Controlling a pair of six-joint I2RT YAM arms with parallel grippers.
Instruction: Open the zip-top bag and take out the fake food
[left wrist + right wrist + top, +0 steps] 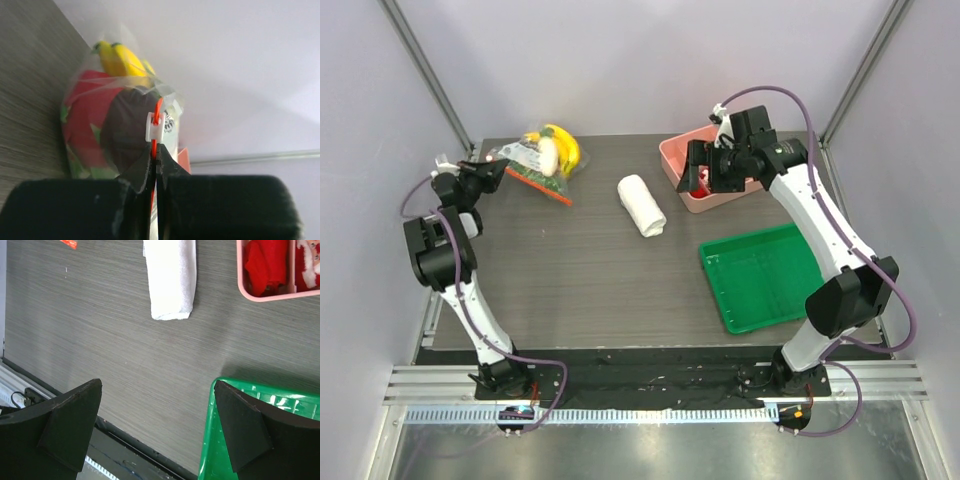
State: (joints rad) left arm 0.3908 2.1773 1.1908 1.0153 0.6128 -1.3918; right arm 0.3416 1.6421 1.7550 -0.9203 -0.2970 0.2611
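Note:
The zip-top bag (545, 157) lies at the table's back left, clear and crinkly, with the fake food inside. Through the plastic I see a yellow banana (122, 60), a pink-red dragon fruit (84, 112) and a dark red fruit (125, 127). My left gripper (155, 156) is shut on the bag's orange-red zip strip (158, 107), just under the white slider (155, 127). In the top view the left gripper (490, 174) sits at the bag's left end. My right gripper (157, 384) hangs open and empty, high over the table's right side by the pink tray.
A rolled white towel (642, 205) lies mid-table. A pink divided tray (672, 160) with red-and-white pieces stands at the back right. A green tray (760, 275) sits front right, its rim (209, 440) under my right finger. The back wall is close behind the bag.

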